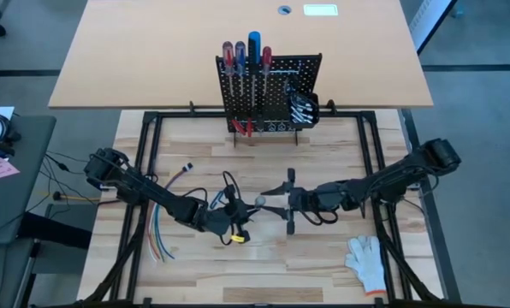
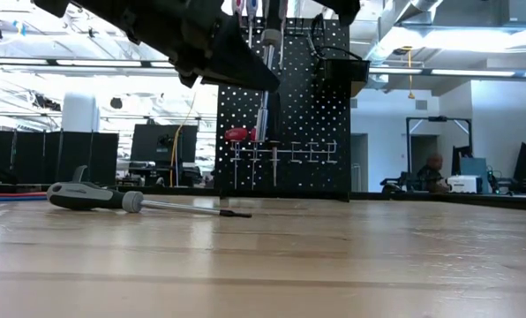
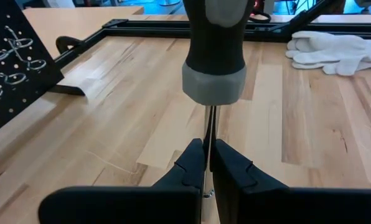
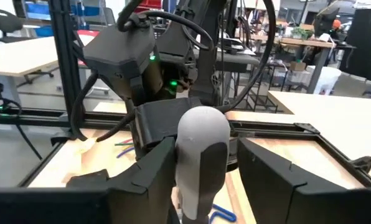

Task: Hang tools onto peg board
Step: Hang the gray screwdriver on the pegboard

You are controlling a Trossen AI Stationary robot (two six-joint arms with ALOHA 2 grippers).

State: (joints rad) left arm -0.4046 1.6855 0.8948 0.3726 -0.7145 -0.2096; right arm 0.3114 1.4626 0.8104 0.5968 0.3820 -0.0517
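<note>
Clamped between the left gripper's (image 3: 208, 163) closed fingers at the bottom of the left wrist frame is the thin shaft of a grey-and-black screwdriver (image 3: 214, 43), held mid-air at centre of the high view. The right gripper (image 4: 201, 171) straddles its handle, jaws partly open, not yet clamped. If left releases early, the tool could drop, far below the peg board (image 1: 268, 90) at upper centre.

Four cameras, one table (image 1: 323, 257)

Overhead looks straight down; low looks level toward the board (image 2: 285, 115); both wrist cameras closely share one screwdriver (image 3: 214, 56).
</note>
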